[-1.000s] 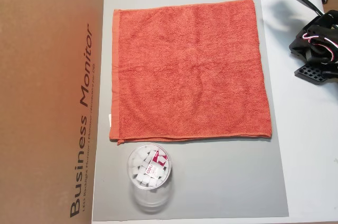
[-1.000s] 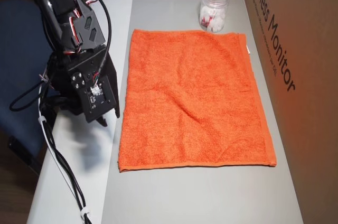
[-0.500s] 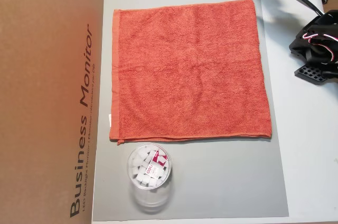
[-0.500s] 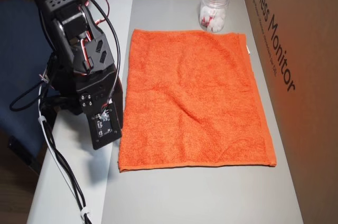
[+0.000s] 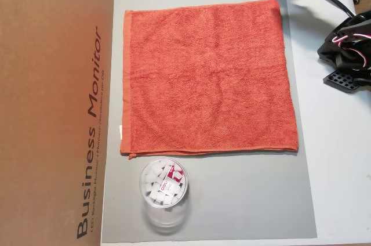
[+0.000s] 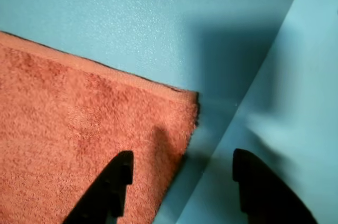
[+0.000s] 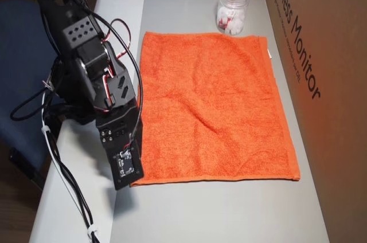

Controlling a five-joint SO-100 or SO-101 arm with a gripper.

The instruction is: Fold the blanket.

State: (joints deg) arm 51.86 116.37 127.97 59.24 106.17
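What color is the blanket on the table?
Orange-red, plain terry, clearest in an overhead view: blanket.

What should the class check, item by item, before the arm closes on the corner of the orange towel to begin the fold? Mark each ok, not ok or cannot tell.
1. Blanket lies flat and unfolded on the grey mat: ok.
2. Gripper open: ok, both fingers stand apart in the wrist view.
3. Fingers straddle the blanket's corner: ok, one finger is over cloth, the other over the white table.
4. Fingertips low enough to pinch cloth: cannot tell.
5. Plastic jar clear of the blanket: ok, just beyond the far edge.
6. Cardboard box clear of the fold path: cannot tell; it runs along one edge.
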